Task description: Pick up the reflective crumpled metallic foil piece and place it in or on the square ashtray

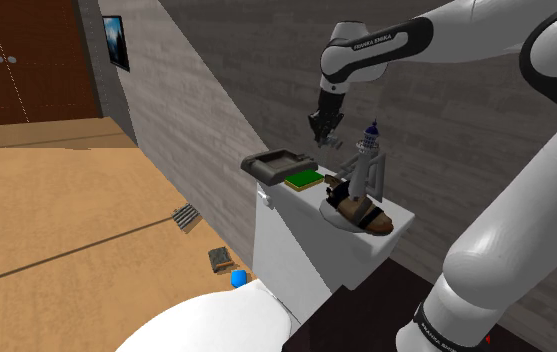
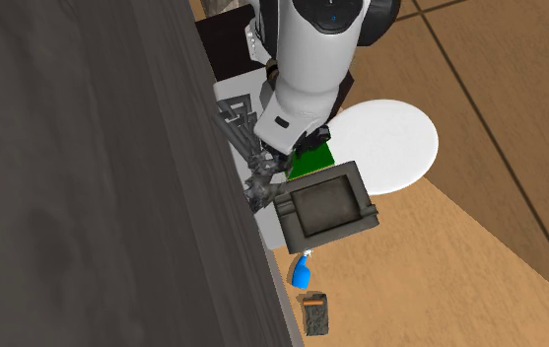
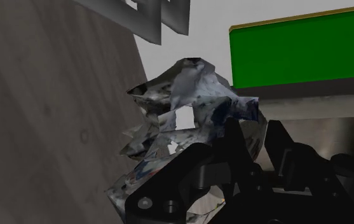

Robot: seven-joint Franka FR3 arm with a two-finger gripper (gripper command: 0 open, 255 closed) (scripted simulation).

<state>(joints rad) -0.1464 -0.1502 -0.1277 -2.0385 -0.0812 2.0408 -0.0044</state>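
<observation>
The crumpled, shiny foil piece [image 3: 182, 114] is clasped between my black fingers [image 3: 232, 149]. My gripper [image 1: 326, 128] hangs close to the grey wall, above the white toilet tank lid [image 1: 301, 215], with the foil [image 1: 329, 144] at its tip. The square ashtray [image 1: 276, 163], dark with a thick rim, sits on the end of the lid toward the shoulder view's left, a short way from the gripper. From overhead, the foil [image 2: 261, 183] and my gripper [image 2: 268, 168] sit just beside the ashtray [image 2: 297, 233], on its wall side.
A green flat block [image 1: 304, 180] lies next to the ashtray. On the lid also stand a brown shoe [image 1: 358, 212], a grey rack [image 1: 363, 172] and a small model lighthouse. The white toilet seat [image 2: 390, 143] is below. A blue object [image 2: 302, 271] and a small box [image 2: 314, 313] lie on the floor.
</observation>
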